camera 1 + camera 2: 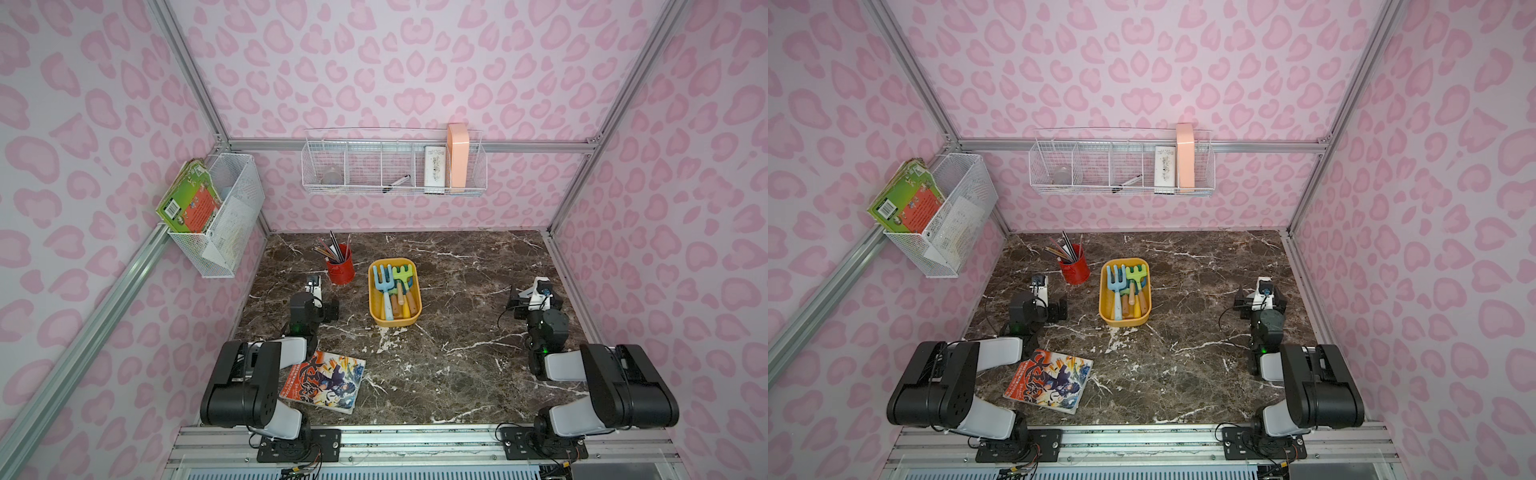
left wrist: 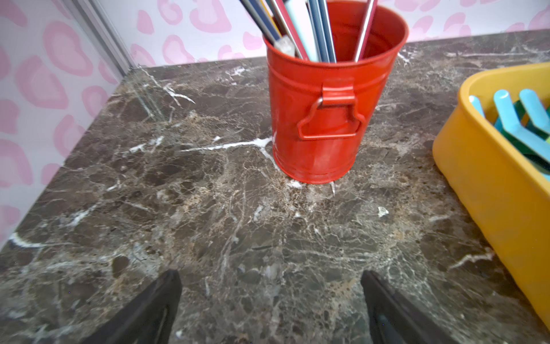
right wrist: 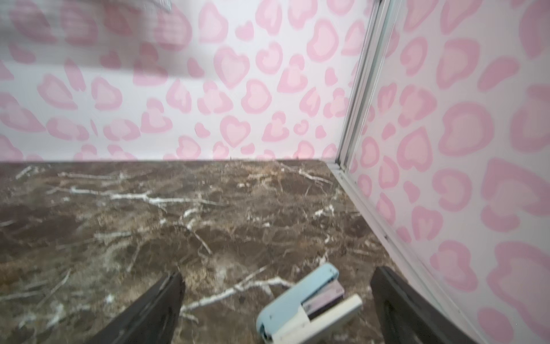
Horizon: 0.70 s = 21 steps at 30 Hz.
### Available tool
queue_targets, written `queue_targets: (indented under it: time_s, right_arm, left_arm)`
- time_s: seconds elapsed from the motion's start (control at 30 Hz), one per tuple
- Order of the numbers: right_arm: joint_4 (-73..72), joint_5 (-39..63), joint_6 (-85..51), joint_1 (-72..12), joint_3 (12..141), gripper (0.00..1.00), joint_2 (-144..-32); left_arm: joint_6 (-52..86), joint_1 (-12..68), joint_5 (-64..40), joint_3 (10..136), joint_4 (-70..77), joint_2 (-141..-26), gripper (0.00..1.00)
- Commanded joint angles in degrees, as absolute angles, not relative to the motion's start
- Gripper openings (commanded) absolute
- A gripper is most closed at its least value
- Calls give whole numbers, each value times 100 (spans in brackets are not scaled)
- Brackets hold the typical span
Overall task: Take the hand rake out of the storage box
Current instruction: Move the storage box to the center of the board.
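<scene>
1. Left gripper gapes wide and empty above the counter, facing the red cup. The right gripper is likewise spread, holding nothing, near the counter's right edge.
2. The storage box sits mid-counter toward the back edge. The green hand rake lies inside among other tools.
3. Nothing looks done yet: reach, grasp and lift-out all remain.
</scene>
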State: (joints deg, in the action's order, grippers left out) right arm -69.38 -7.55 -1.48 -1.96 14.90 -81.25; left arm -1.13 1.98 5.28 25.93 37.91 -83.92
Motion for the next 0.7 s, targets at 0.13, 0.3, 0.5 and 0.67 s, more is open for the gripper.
queue_targets:
  time_s: [0.13, 0.3, 0.5, 0.67]
  right_arm:
    - [-4007, -1112, -462, -820, 2731, 99, -7412]
    - [-1924, -1189, -543, -1864, 3897, 99, -7509]
    - [-240, -684, -1457, -3126, 5186, 96, -8175]
    - [757, -390, -2010, -3627, 6366, 78, -9248]
  left_arm:
    - [167, 588, 2183, 3610, 1684, -7716, 98]
    - [1365, 624, 3152, 4786, -535, -7691, 98]
    - [2341, 596, 2990, 5825, -2614, -8023, 96]
    - [2975, 685, 2645, 6047, -3726, -7989, 93]
